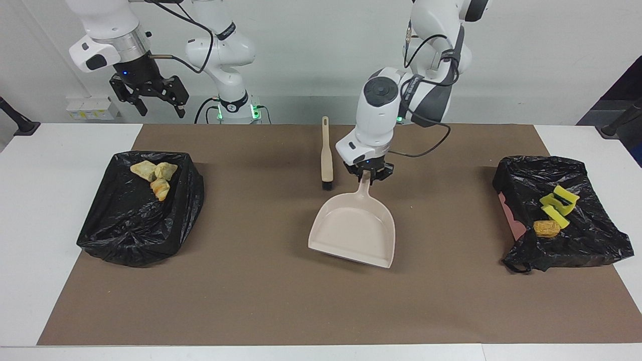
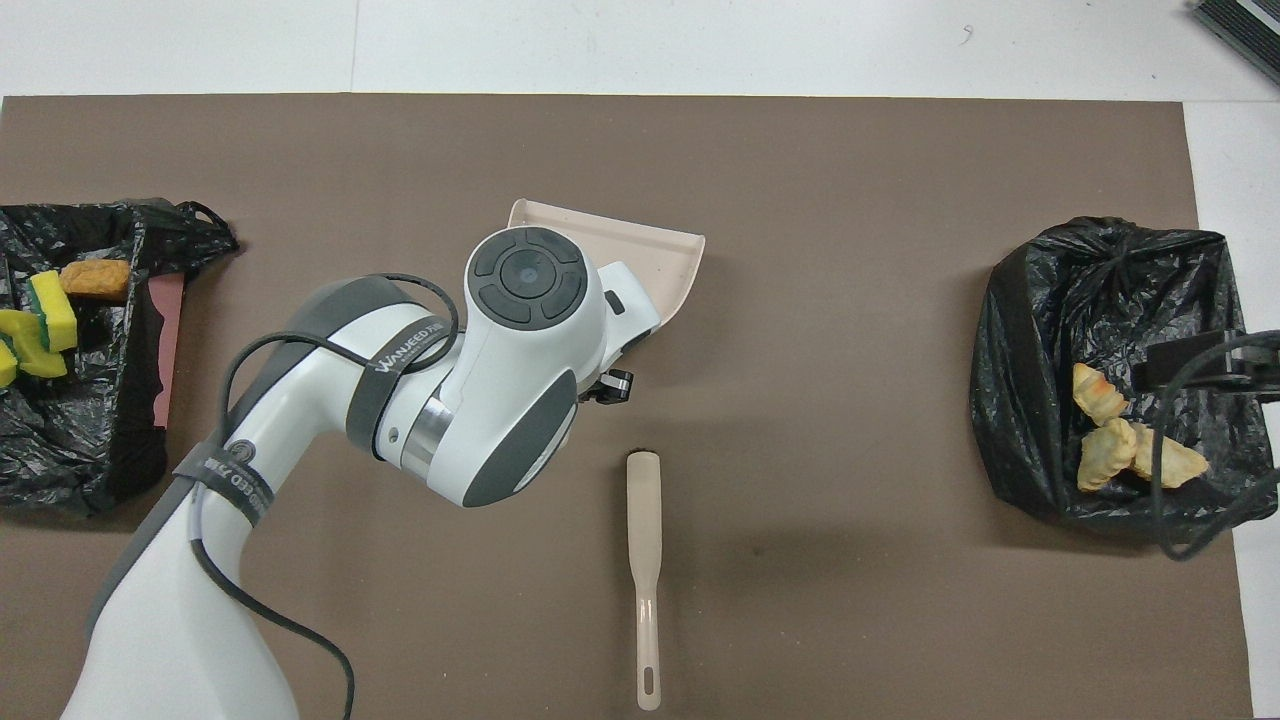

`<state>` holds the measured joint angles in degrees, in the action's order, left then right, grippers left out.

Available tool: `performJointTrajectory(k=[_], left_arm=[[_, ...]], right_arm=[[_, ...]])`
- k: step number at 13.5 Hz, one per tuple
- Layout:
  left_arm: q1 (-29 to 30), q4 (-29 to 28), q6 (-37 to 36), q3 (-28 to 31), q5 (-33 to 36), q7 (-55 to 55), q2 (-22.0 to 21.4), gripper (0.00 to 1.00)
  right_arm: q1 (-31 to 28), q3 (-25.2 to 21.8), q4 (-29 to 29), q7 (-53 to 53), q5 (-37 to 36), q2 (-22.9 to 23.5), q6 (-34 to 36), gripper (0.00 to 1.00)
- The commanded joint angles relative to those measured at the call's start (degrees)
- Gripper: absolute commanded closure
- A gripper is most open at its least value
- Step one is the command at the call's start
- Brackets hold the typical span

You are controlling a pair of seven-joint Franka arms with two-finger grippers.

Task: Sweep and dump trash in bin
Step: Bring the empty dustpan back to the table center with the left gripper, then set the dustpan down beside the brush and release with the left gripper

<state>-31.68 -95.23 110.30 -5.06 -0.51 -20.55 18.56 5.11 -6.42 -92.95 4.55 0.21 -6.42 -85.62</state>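
My left gripper [image 1: 367,175] is shut on the handle of a beige dustpan [image 1: 353,233], held low over the middle of the mat, pan empty. In the overhead view the arm covers most of the dustpan [image 2: 640,240]. Trash lies in two black-bagged bins: tan lumps [image 1: 153,175] in the bin [image 1: 130,230] at the right arm's end, yellow sponge pieces [image 1: 559,203] and an orange-brown lump [image 1: 546,228] in the bin [image 1: 587,245] at the left arm's end. My right gripper [image 1: 160,108] hangs open and empty, high over the robots' edge of the table by its bin.
A beige brush [image 1: 326,155] lies on the brown mat [image 1: 251,301] beside the dustpan's handle, nearer the robots, bristles toward the pan; it also shows from above as the brush [image 2: 645,560]. White table [image 1: 30,225] borders the mat.
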Motion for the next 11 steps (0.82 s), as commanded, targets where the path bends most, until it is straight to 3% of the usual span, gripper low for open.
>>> performJointTrajectory(k=[1, 9, 10, 11], left_arm=[[-1.53, 1.36, 1.84, 0.84, -1.16, -4.83, 1.39, 1.0], [-4.0, 0.57, 9.32, 0.93, -0.37, -11.44, 5.26, 0.99], [-4.0, 0.31, 9.23, 0.93, -0.37, -11.88, 5.17, 0.83], [-4.0, 0.31, 8.45, 0.93, -0.37, -11.97, 5.09, 0.53]], right_arm=[[-0.28, 0.0, -1.62, -1.91, -0.04, -1.49, -2.34, 0.0], [-0.37, -0.09, -2.58, -1.91, -0.04, -1.66, -2.01, 0.0], [-0.37, -0.09, -3.37, -2.08, -0.04, -1.75, -1.83, 0.0], [-0.45, -0.17, -4.51, -2.69, -0.04, -2.71, -2.0, 0.0]])
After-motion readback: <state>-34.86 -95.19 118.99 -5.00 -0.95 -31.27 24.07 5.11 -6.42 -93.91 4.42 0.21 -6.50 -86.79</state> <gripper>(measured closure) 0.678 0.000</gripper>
